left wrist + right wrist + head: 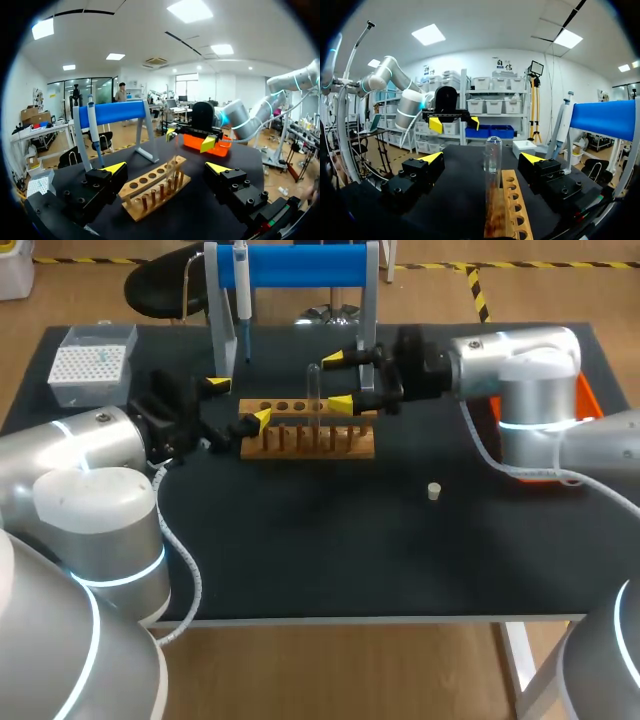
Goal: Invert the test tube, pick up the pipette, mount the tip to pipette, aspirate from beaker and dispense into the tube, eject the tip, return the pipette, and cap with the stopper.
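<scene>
Test tube [493, 160] standing in wooden rack [310, 440], R gripper [340, 380] hanging wide open at rack's right end, tube untouched, L gripper [240, 403] gaping, empty, at rack's left end, stopper [434, 491] lying right of rack.

Black matte surface [330, 560] sits on a light wood-look floor [600, 300], with a strip of yellow-and-black tape [478, 290] on the floor behind it. Room's a white-walled lab with flat light panels [190, 10] in the ceiling. Along the back wall [470, 60] there's shelving [466, 107] stacked with pale bins [485, 82], plus a couple of blue ones lower down.
</scene>
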Robot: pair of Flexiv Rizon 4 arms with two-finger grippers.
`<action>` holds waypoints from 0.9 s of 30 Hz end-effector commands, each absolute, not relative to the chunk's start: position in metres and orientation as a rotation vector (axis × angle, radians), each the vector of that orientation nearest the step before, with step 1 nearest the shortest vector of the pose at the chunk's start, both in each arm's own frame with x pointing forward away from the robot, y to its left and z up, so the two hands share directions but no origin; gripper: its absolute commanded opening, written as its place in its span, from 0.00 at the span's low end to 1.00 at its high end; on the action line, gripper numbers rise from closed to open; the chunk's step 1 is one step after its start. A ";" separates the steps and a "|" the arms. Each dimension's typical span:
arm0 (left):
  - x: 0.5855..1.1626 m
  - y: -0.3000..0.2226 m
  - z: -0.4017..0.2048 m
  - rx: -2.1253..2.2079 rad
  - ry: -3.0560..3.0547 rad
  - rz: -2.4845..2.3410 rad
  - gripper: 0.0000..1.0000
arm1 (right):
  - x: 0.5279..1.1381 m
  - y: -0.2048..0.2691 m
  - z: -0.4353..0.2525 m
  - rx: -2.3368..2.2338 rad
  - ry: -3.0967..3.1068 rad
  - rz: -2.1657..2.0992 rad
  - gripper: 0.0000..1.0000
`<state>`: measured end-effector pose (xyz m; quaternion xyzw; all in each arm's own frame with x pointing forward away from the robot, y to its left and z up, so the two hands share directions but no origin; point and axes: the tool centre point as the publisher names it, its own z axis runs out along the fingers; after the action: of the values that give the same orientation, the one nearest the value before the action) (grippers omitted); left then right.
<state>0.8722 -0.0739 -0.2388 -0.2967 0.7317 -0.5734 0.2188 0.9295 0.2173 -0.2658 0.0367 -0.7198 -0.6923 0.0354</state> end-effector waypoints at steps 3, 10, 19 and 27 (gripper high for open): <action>0.873 -0.074 -0.241 -0.818 2.020 -1.593 1.00 | 0.937 0.227 -0.267 0.096 -2.192 -2.139 0.98; 0.873 -0.074 -0.241 -0.818 2.020 -1.593 1.00 | 0.941 0.237 -0.273 0.107 -2.209 -2.134 0.93; 0.873 -0.074 -0.241 -0.818 2.020 -1.593 1.00 | 0.947 0.248 -0.277 0.126 -2.215 -2.130 0.87; 0.873 -0.074 -0.241 -0.818 2.020 -1.593 1.00 | 0.948 0.253 -0.278 0.122 -2.203 -2.141 0.60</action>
<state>0.8721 -0.0739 -0.2390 -0.2967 0.7314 -0.5736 0.2190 0.9464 0.2516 -0.2749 0.0385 -0.7178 -0.6944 0.0320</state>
